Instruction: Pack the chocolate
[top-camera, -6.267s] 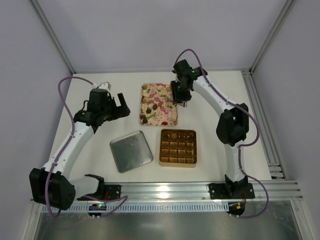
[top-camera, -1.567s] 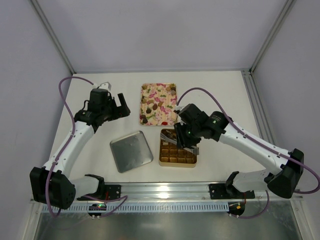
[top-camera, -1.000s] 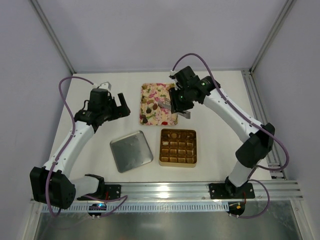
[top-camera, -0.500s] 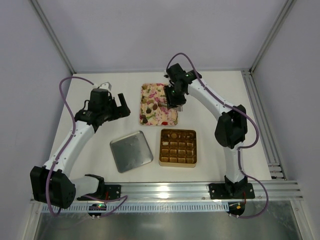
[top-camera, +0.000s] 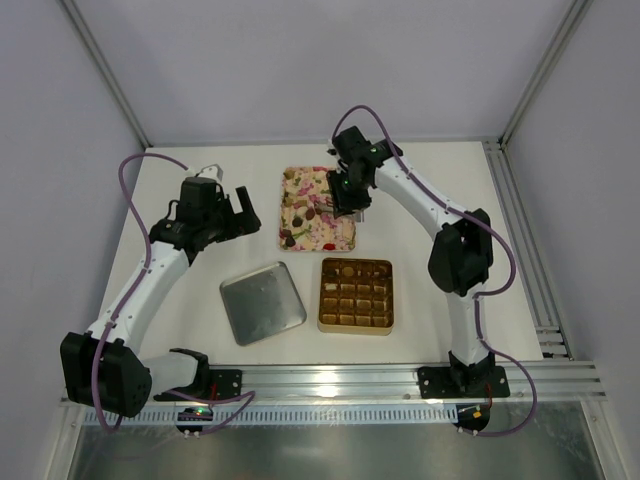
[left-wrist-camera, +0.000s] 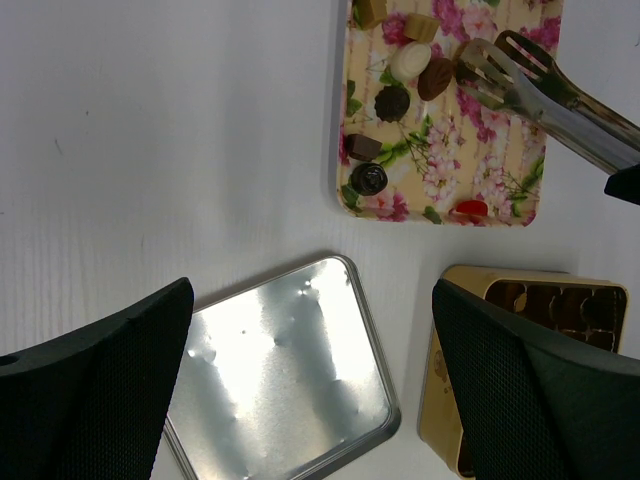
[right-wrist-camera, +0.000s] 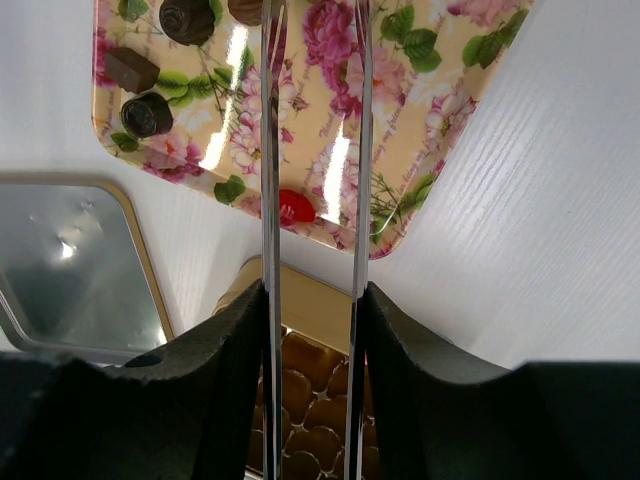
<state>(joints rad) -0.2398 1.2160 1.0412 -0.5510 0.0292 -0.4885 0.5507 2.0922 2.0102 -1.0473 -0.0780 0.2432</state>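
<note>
The right hand (right-wrist-camera: 312, 320) is clenched on a pair of metal tongs (left-wrist-camera: 545, 105), whose slotted tips hang over the floral tray (left-wrist-camera: 500, 170) close to the chocolate (left-wrist-camera: 436, 78). In the right wrist view the tips run off the top edge, so I cannot tell whether they grip a sweet. The left hand (top-camera: 238, 212) hangs released, fingers spread, above the silver lid (left-wrist-camera: 280, 370) on the white surface (left-wrist-camera: 150, 150), and the gold box (left-wrist-camera: 470, 290) beside it is cut off, its cells too dim to read.
</note>
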